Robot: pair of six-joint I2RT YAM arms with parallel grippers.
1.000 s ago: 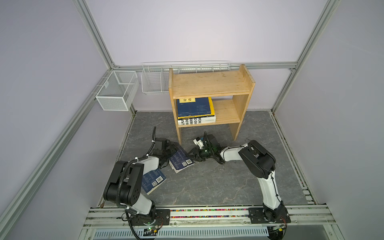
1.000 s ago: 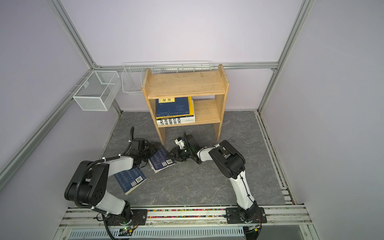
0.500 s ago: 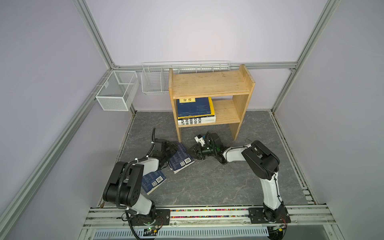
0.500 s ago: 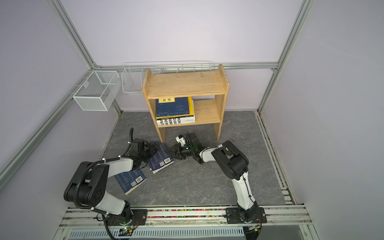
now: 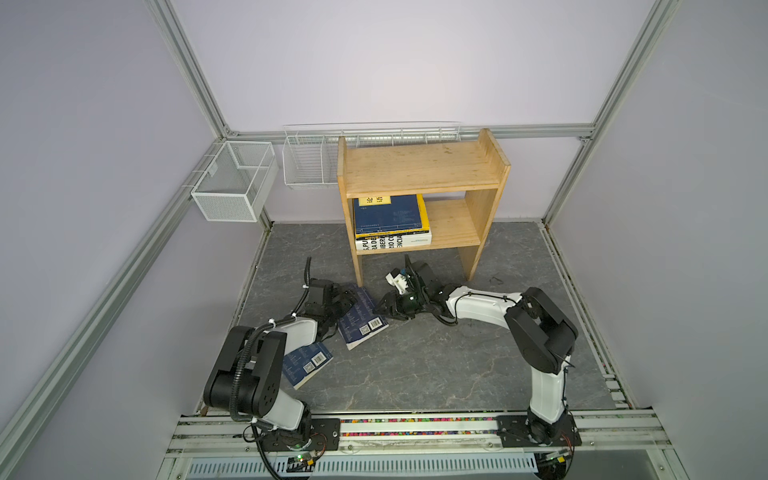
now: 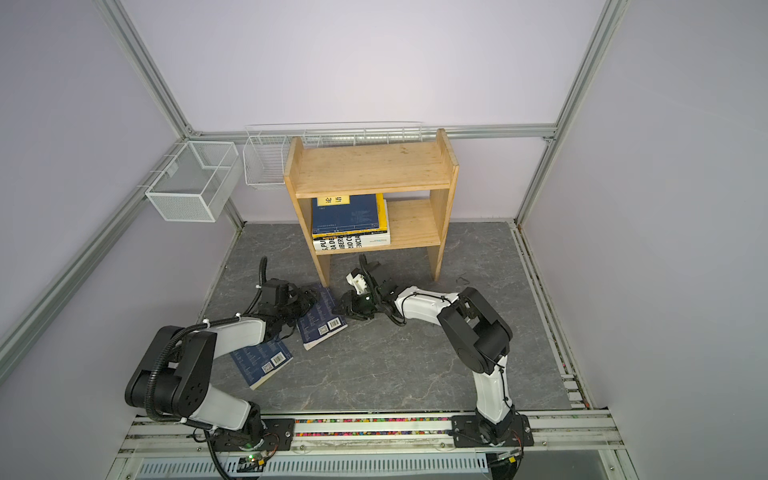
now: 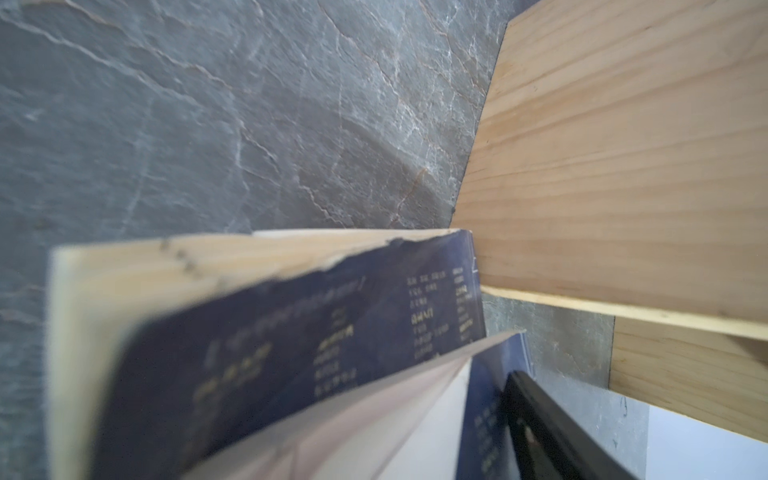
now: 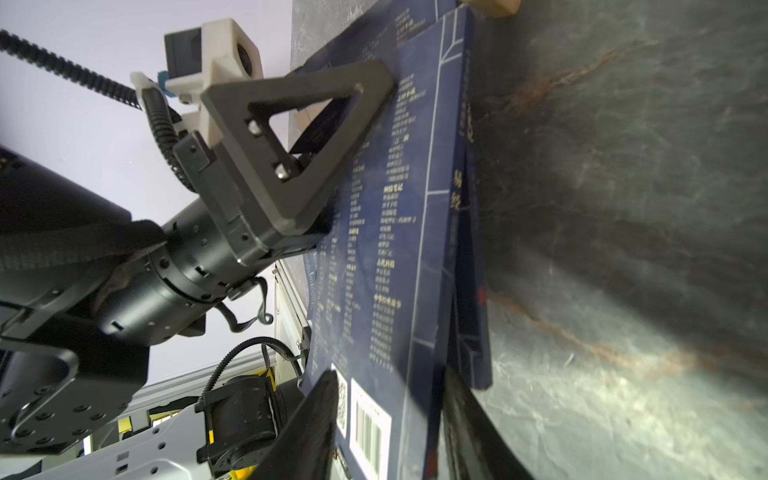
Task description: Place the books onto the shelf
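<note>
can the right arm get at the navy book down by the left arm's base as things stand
Doubtful. The left arm's forearm covers part of the near navy book, and the other navy book lies between it and the right gripper; only its barcode side is free.

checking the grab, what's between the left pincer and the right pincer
A navy book, barcode side up, lies between the left pincer and the right pincer; this shows in both top views.

Shelved navy book (image 6: 347, 214), yellow label (image 6: 332, 200) "论语"; white book (image 6: 353, 242), fragments "LIBER", "ENCIA"
</note>
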